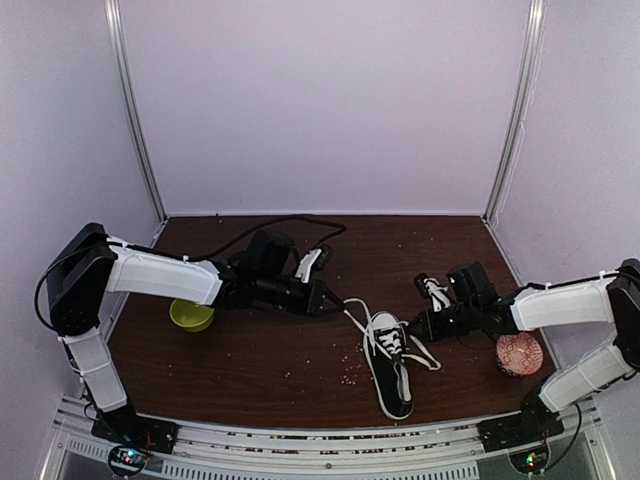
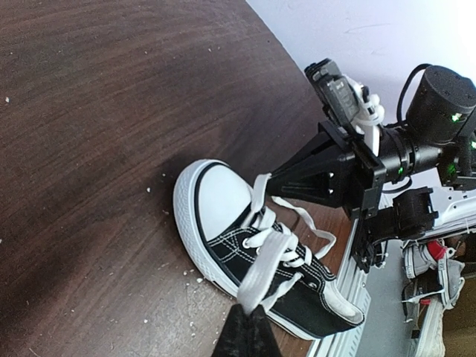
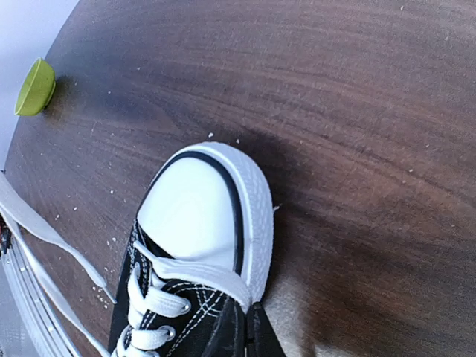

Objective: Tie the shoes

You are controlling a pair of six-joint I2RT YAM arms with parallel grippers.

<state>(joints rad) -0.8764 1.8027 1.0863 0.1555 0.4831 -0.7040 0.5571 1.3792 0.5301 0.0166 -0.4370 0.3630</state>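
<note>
Robot lab booth: white walls, aluminium posts, wooden table.

Dark wood-grain tabletop is sitting in a little booth, with pale lavender walls closing it in and metal posts running up the back corners. Soft light is washing everything, and crumbs are lying around.

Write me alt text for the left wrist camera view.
A black sneaker with a white toe cap lies on a dark wooden table, one white lace held by the left gripper at the bottom edge. The right gripper pinches lace near the toe.
</note>
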